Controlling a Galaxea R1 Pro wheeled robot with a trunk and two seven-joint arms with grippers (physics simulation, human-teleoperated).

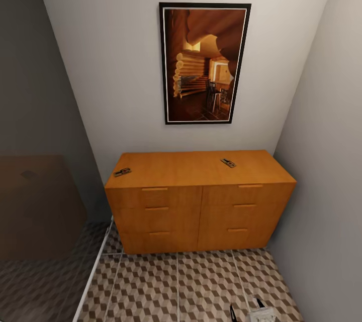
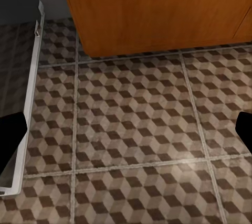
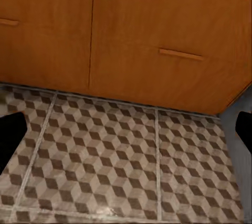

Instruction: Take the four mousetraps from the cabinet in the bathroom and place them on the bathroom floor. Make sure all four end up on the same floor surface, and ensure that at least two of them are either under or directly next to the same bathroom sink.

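Cube-patterned bathroom floor lies open before us. Against the wall, the cabinet carries two mousetraps: left edge, right rear. Our left claw and right claw both gape apart.

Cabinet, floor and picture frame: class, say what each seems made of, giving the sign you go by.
Cabinet: looks like orange-brown wood or veneer, smooth satin finish, faint grain.
Floor: seemingly ceramic tiles; pale grout lines, printed brown-and-beige cube pattern.
Picture frame: thin, dark, plain; wood, metal or plastic, the look leaves it open.
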